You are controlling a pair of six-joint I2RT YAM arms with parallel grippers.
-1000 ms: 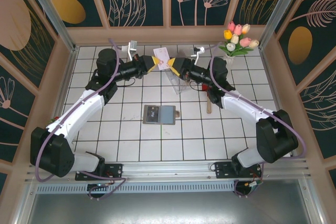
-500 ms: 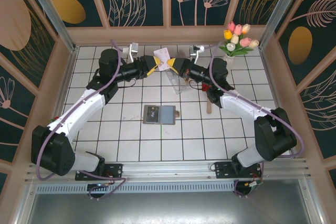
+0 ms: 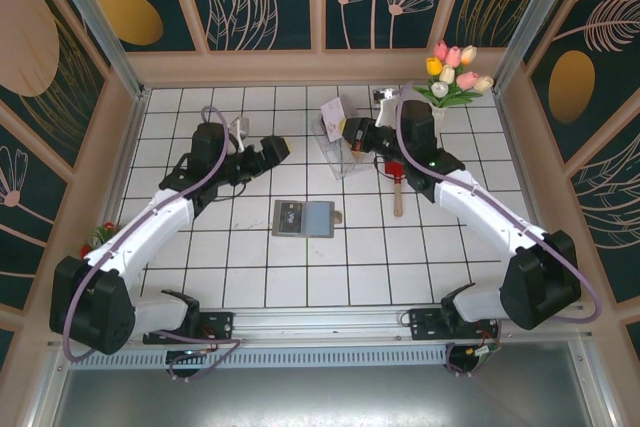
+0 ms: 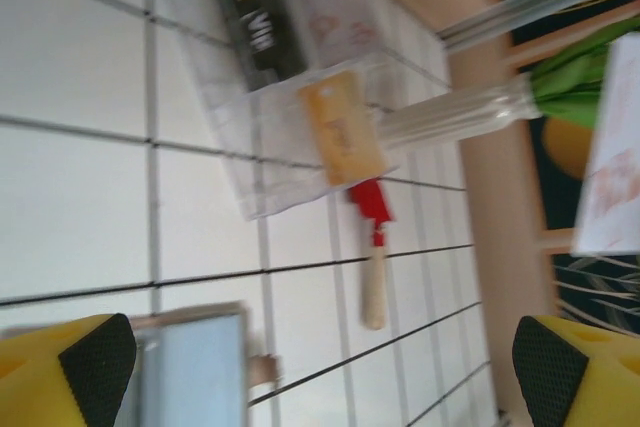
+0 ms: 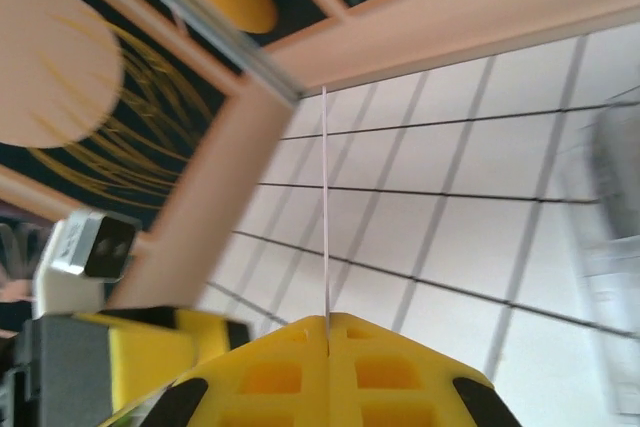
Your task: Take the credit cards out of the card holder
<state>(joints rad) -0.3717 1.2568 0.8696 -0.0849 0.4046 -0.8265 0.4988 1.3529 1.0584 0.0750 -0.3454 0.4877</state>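
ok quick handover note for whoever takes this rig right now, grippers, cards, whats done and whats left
Left gripper: jaws open, empty, left of the clear box.
Right gripper: shut on a pale pink card, raised near the box.
Card holder: lying open and flat mid-table, neither arm on it.
Done: a black card and an orange card lie in the box.
Left: drop the pink card in the box, then check the dark patch on the holder's left panel. I can't tell if it is another card.
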